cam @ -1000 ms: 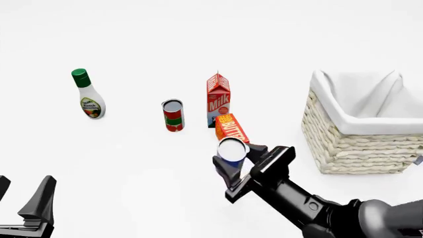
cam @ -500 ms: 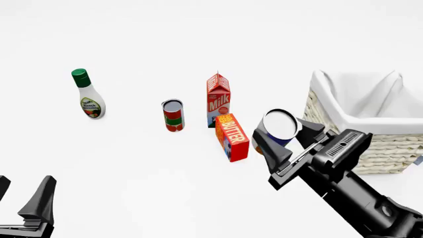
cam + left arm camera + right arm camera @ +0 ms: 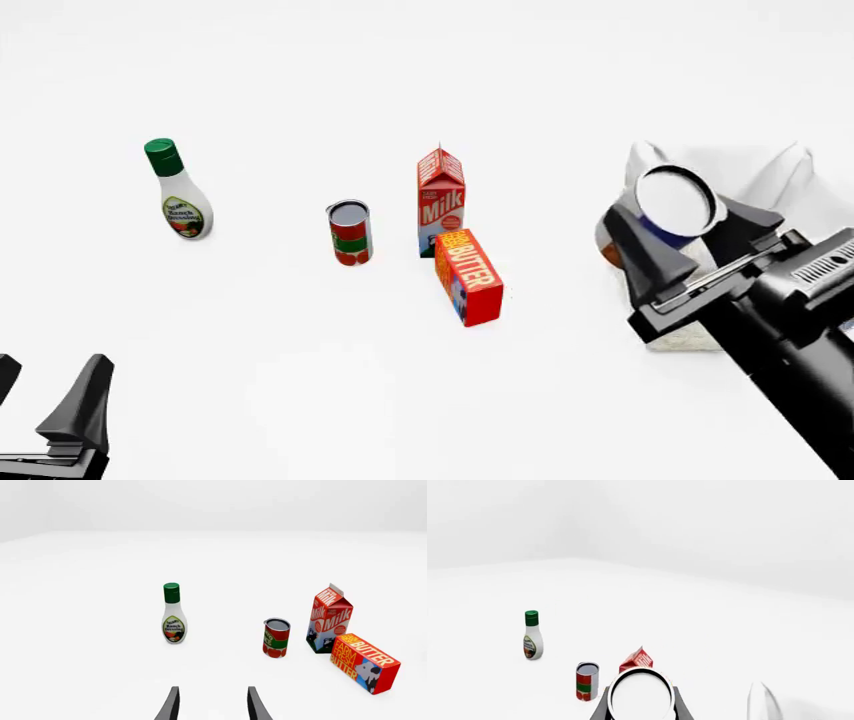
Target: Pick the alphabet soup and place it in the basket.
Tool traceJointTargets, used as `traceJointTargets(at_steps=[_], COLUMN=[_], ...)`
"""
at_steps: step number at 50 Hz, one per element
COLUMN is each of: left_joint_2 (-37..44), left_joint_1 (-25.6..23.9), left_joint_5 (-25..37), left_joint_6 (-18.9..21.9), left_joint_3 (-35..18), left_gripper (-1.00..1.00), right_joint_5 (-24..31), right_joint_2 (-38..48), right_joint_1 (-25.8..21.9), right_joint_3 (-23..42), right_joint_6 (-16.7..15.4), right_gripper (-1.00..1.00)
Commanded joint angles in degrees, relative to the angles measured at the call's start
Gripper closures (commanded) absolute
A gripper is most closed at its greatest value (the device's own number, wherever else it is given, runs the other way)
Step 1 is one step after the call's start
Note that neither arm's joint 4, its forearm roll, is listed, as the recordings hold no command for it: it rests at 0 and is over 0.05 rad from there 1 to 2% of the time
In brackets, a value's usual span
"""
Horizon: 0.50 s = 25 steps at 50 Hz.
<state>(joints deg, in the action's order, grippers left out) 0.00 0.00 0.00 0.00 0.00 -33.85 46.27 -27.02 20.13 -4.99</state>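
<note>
Alphabet soup (image 3: 678,203), now basketward, between right gripper (image 3: 686,232) fingers

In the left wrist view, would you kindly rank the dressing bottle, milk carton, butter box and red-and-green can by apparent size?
1. milk carton
2. butter box, a close second, though it sits nearer the camera, so this is unsure
3. dressing bottle, tall but slim
4. red-and-green can, clearly smallest

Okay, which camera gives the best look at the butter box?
The left wrist view: the butter box shows whole, with label readable. The front view shows it smaller, beside the milk carton. The right wrist view doesn't show it.
</note>
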Motion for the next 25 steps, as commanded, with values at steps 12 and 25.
traceJointTargets(at_steps=[12, 25], left_joint_2=[0.00, 0.00], left_joint_1=[0.00, 0.00], left_joint_5=[0.00, 0.00], left_joint_6=[0.00, 0.00], left_joint_3=[0.00, 0.00], left_gripper=[-1.00, -1.00], right_joint_5=[8.37, 14.63], right_joint_2=[-5.88, -9.86], right_joint_1=[10.90, 17.37], right_joint_3=[4.58, 7.17], right_joint_6=[-0.63, -1.41], right_gripper=[1.00, 1.00])
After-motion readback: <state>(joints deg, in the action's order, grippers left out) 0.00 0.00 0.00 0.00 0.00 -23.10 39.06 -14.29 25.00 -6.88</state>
